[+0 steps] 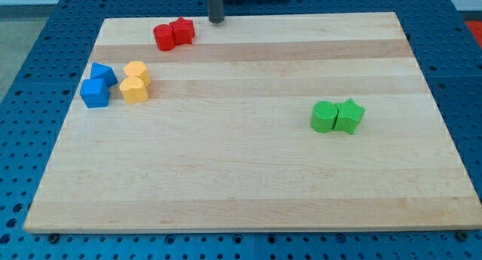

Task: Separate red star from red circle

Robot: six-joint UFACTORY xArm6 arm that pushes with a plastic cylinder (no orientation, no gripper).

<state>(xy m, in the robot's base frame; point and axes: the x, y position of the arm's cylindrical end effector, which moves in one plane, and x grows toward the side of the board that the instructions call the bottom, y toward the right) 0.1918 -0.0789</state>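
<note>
The red star [182, 29] and the red circle [164, 37] lie touching each other near the top left of the wooden board [248, 177], the circle on the left and the star on the right. My tip [216, 20] is at the board's top edge, a short way to the right of the red star and apart from it.
Two blue blocks [97, 85] sit at the left edge, with two yellow blocks [135, 82] just to their right. A green circle [324, 116] and a green star [349, 114] touch each other at the right of the middle.
</note>
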